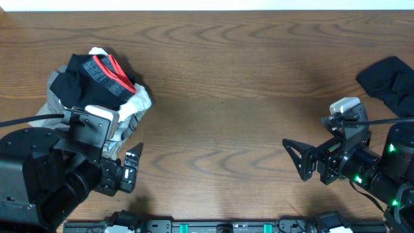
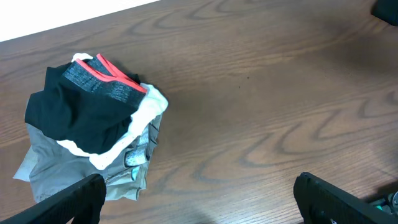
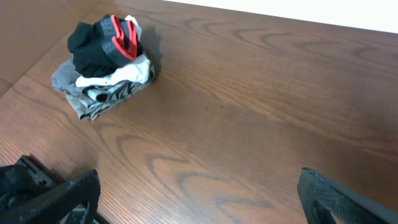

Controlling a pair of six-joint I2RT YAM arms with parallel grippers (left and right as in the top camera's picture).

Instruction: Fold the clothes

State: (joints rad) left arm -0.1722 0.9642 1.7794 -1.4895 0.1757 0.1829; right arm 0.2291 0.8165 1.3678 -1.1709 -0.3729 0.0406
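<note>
A stack of folded clothes (image 1: 97, 84) lies at the far left of the table. Its top piece is a black garment with a grey waistband and red inside, over white and grey pieces. The stack also shows in the left wrist view (image 2: 93, 118) and in the right wrist view (image 3: 102, 59). A loose black garment (image 1: 391, 81) lies crumpled at the right edge; a corner of it shows in the left wrist view (image 2: 387, 9). My left gripper (image 1: 132, 169) (image 2: 199, 205) is open and empty, just in front of the stack. My right gripper (image 1: 297, 158) (image 3: 199, 199) is open and empty, left of the loose garment.
The wooden table (image 1: 226, 97) runs bare between the stack and the loose garment. Both arm bases sit along the front edge, with a black rail (image 1: 220, 226) between them.
</note>
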